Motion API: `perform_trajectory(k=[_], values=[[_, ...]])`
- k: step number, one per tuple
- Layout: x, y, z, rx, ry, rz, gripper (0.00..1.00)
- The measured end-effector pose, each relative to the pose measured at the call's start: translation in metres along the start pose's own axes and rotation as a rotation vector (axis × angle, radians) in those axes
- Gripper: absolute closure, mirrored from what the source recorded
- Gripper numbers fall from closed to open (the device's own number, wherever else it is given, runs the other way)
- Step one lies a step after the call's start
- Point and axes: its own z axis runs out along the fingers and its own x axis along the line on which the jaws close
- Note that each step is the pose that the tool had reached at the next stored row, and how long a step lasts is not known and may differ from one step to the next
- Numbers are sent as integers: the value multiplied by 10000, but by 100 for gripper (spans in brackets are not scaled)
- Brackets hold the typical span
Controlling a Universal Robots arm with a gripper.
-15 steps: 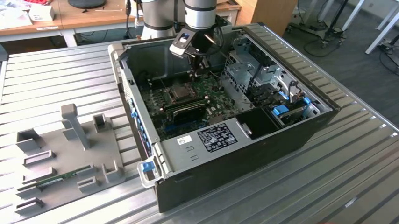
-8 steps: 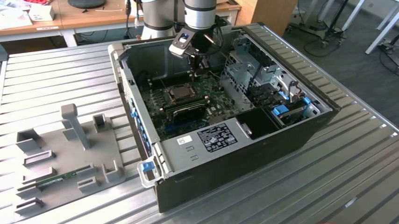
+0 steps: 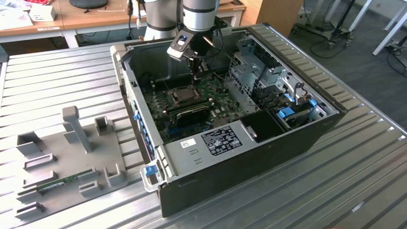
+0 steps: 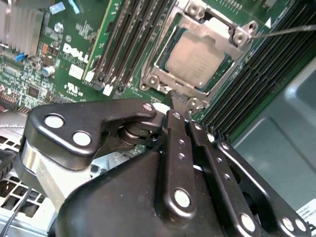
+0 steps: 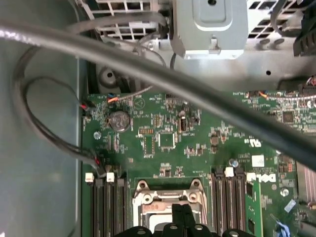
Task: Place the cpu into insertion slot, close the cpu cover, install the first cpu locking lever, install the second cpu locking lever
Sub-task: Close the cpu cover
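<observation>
Inside the open computer case, the cpu (image 4: 197,58) lies flat in the insertion slot (image 4: 154,75), its grey-brown top showing through the cut-out of the silvery cpu cover (image 4: 217,24), which lies down over it. A thin wire locking lever (image 4: 284,30) sticks out from one corner of the socket. My gripper (image 4: 180,104) is shut, its two black fingers (image 4: 173,143) pressed side by side, tips just above the socket's rim. The first wrist view shows the same gripper (image 5: 180,211) over the slot (image 5: 143,197). In the exterior view my gripper (image 3: 199,70) hangs just above the socket (image 3: 185,94).
Black memory slots (image 4: 126,44) flank the socket on both sides. A thick cable (image 5: 163,74) crosses above the green board (image 5: 168,138). The case walls (image 3: 130,90) and drive cage (image 3: 254,71) hem in the board. A grey fixture tray (image 3: 70,157) with a green memory stick (image 3: 60,183) lies at the exterior view's left.
</observation>
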Motion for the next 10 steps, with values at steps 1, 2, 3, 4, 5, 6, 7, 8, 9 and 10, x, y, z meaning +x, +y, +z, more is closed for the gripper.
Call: perform_trajectory(k=[1, 2, 3, 4, 5, 6, 7, 8, 9, 10], values=[[0, -7, 0, 0, -1, 0, 89], [0, -8, 0, 1, -2, 0, 89], [0, -8, 0, 0, -2, -1, 89], [0, -8, 1, 0, -1, -1, 89], [-1, -27, 0, 0, 0, 0, 89], [-2, -45, 0, 0, 0, 0, 89], [-1, -45, 0, -1, 0, 0, 89], [-2, -45, 0, 0, 0, 0, 89], [-2, -45, 0, 0, 0, 0, 89], [-2, -46, 0, -1, 0, 0, 89]])
